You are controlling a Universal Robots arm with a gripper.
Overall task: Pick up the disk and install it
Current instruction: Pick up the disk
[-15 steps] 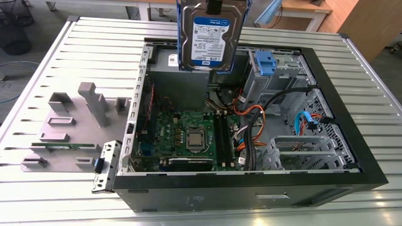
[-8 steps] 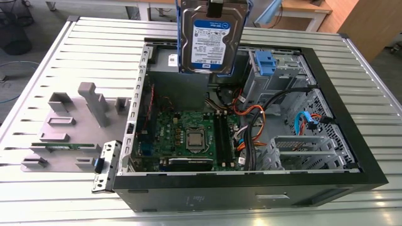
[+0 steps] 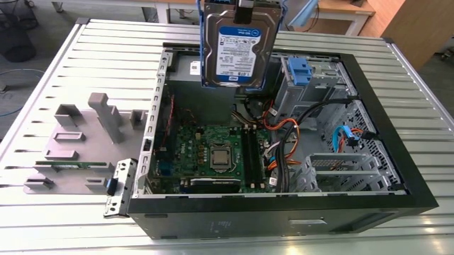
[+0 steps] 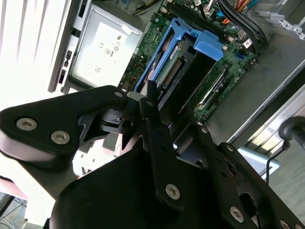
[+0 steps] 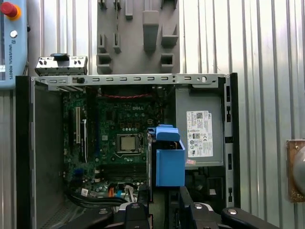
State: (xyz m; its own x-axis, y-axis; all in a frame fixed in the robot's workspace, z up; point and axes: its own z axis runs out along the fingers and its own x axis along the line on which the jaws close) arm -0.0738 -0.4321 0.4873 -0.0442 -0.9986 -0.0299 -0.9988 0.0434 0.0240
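Silver-black with blue side rails, the disk (image 3: 237,48) hangs upright in mid-air above the open computer case (image 3: 248,226) — the hand (image 4: 162,114) is clenched on its upper end. Beneath it sit the green motherboard (image 3: 212,154) and a gray metal box (image 5: 200,100). The case lies on a ribbed metal table (image 3: 71,223).

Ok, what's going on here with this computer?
A robot arm's tool is shut on a hard drive with blue side rails, holding it on edge in the air above an open computer case. The drive is not seated in any bay yet; it hangs over the case's interior.
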